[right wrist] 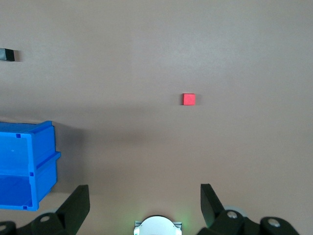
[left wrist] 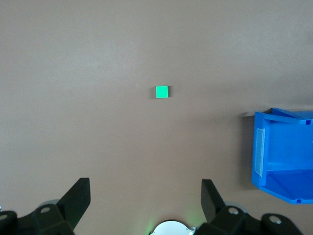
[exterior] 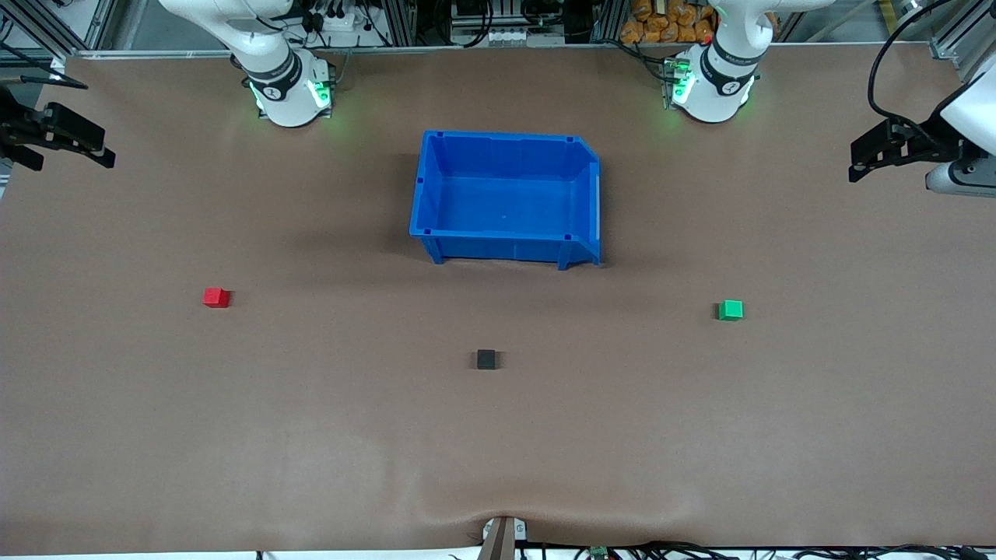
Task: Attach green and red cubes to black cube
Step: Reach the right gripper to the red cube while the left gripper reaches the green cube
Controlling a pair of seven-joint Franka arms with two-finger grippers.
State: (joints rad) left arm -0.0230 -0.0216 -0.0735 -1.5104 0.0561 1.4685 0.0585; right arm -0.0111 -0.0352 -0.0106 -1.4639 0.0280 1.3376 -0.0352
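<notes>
We have attached nothing yet: the small matte black cube (exterior: 486, 358) sits centre-frame, well apart from the bright red cube (exterior: 216, 297) and bright green cube (exterior: 730, 309), while the left gripper (left wrist: 145, 198) and right gripper (right wrist: 145, 197) wait raised at the table's ends, fingers spread and empty.

A robotics lab: two white arm bases (exterior: 288, 89) with green status lights are bolted along the top of a brown-covered bench (exterior: 311, 435), with aluminium framing, cables and power strips (exterior: 482, 23) at the frame's upper edge.

Three cubes, one red cube (exterior: 216, 297), one green cube (exterior: 730, 309), one black cube (exterior: 486, 358), plus one blue bin (exterior: 506, 249).
</notes>
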